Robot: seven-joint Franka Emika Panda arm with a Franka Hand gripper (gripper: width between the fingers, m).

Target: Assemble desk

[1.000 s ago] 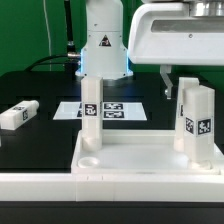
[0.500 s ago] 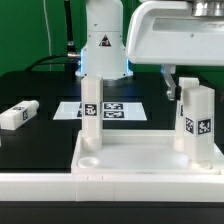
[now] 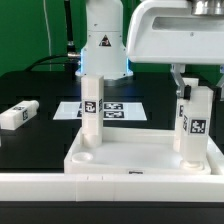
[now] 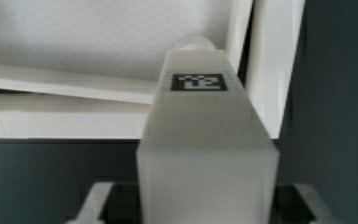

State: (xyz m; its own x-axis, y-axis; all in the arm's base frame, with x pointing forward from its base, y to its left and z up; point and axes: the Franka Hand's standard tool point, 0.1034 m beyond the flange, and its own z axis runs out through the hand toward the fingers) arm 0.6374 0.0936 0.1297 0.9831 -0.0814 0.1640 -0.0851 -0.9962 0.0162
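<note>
Desk top (image 3: 135, 152) sits on the black table (image 3: 40, 88), low in the exterior view, rim up.
- 3 legs stand upright in its corner sockets, tags facing the camera. The gripped leg (image 3: 193, 130) is on the exterior view's right; the second leg (image 3: 92, 115) is close behind it; the third is on the view's left, well apart.
- Gripper (image 3: 196, 88) is down over the top of the gripped leg, 1 finger against each side, clamped on it. In the wrist view that leg (image 4: 197, 130) fills the gap between the fingers, its tag near the far end.
- 1 loose leg (image 3: 18, 115) lies flat on the table, far to the exterior view's left.
- Marker board (image 3: 122, 110) lies behind the desk top, in front of the arm's base (image 3: 103, 45).
</note>
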